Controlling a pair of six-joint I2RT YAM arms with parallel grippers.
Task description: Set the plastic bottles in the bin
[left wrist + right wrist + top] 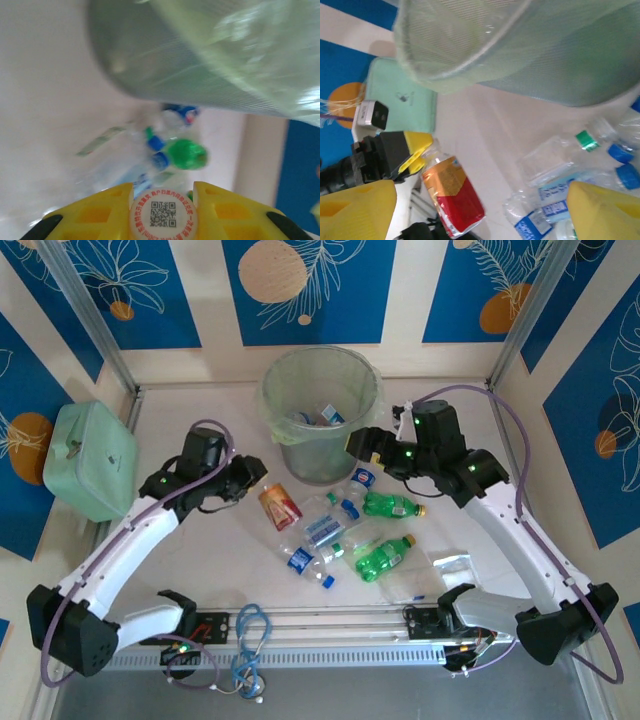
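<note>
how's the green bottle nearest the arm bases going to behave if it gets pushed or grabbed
Likely to roll: the green bottle is round and lies on its side on the table. Probably light and slightly squashy, being small thin-looking plastic; whether it holds liquid cannot be told. Its smooth sides might slip in a pincer.

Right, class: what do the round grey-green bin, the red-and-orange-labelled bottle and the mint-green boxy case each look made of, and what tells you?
Round grey-green bin: translucent plastic, its hazy wall finely ribbed; a thin pale green film liner folds over the rim. Red-and-orange-labelled bottle: probably clear plastic, with a glossy printed wrap. Mint-green boxy case: smooth matte shell, likely plastic, possibly painted metal.
</note>
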